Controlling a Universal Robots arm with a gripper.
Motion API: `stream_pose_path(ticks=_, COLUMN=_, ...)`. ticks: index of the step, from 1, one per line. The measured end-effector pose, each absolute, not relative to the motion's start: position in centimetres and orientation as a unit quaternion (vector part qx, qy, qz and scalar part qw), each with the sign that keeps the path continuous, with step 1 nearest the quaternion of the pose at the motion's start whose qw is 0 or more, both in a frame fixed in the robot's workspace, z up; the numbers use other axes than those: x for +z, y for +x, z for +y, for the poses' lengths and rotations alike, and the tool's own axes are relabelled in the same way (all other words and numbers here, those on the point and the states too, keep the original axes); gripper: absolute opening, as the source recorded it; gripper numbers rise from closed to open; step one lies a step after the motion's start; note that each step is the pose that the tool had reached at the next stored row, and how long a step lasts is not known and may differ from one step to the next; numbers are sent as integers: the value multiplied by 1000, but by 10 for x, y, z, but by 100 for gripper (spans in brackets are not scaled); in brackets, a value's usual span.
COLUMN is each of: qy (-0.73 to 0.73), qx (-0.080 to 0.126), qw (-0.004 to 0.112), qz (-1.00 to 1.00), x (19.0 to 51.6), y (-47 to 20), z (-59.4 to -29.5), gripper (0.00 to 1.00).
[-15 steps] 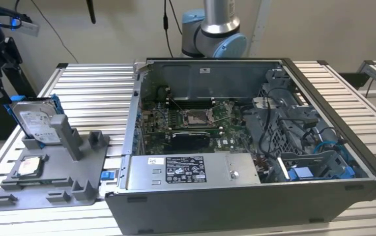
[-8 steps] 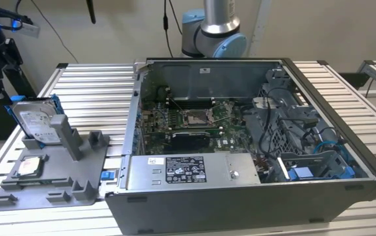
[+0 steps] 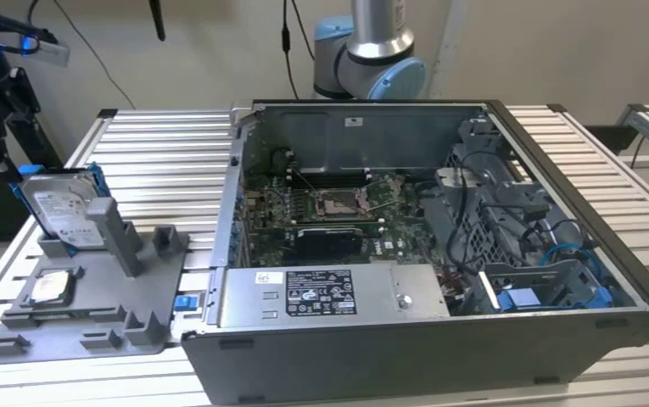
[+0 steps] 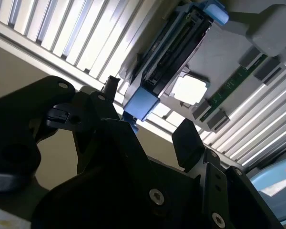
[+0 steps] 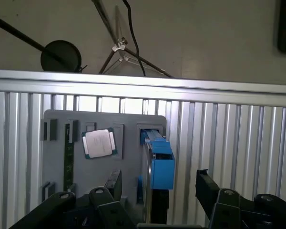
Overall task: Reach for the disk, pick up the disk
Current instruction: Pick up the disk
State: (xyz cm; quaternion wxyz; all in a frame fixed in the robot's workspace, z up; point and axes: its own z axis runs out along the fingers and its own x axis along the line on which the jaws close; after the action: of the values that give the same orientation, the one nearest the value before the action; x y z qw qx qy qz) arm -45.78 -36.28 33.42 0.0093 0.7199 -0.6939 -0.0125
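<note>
We find the pincer [image 5: 152,187] spread wide and holding nothing. Its dark fingers [image 5: 206,183] stand one on each flank of the disk [image 5: 159,160]. Both wrist views show a gap on either side, so there is no contact.

The disk stands on edge, upright, framed by its blue rails [image 5: 162,167] and seated in a slot of the grey holder [image 3: 86,305]. A smaller flat silver piece [image 3: 53,288] lies face up on the same holder, at about six o'clock from the disk in the exterior view.

The holder rests on the slatted worktop [image 3: 165,153], at nine o'clock from the open computer case [image 3: 438,254], just beside its wall.

Our judgement is that the reach is nearly complete and the pick-up has not begun. The grasp calls for the fingers to be level with the rails, squared to them, and closed evenly. The lift should then run straight along the slot, because any tilt risks binding the disk in the holder.
</note>
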Motion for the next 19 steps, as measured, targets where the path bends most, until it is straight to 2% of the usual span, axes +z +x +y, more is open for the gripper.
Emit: stream_pose_path(ticks=19, qy=720, qx=-12, qw=8, qz=-694, x=315, y=-459, z=-362, gripper=100)
